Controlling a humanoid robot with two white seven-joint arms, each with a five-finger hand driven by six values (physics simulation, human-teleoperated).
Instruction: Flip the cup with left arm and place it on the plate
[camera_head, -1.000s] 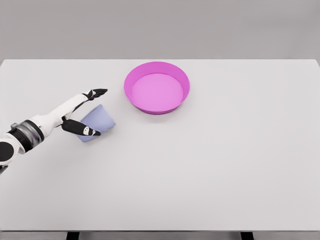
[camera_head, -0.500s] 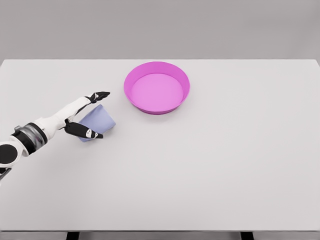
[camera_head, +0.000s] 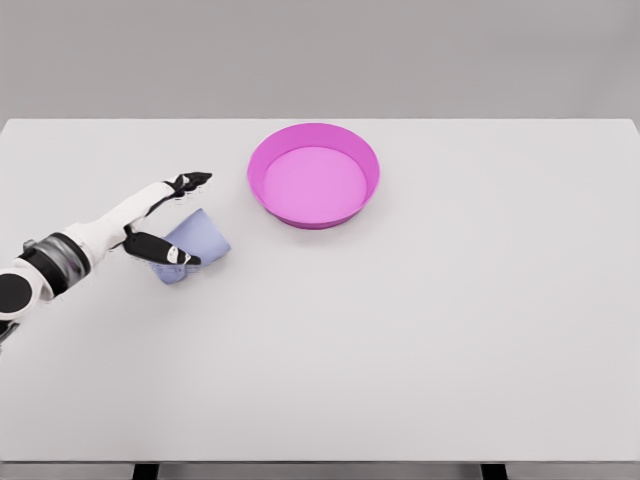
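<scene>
The left hand (camera_head: 165, 218) is reaching in from the left, its fingers (camera_head: 190, 181) spread wide around the cup (camera_head: 196, 240), not squeezing it. The cup is lying on the table (camera_head: 400, 340), near the plate (camera_head: 314, 175).

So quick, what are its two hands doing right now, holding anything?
Left hand: open, fingers spread around the lying cup, not gripping it.
Right hand: not in view.
</scene>
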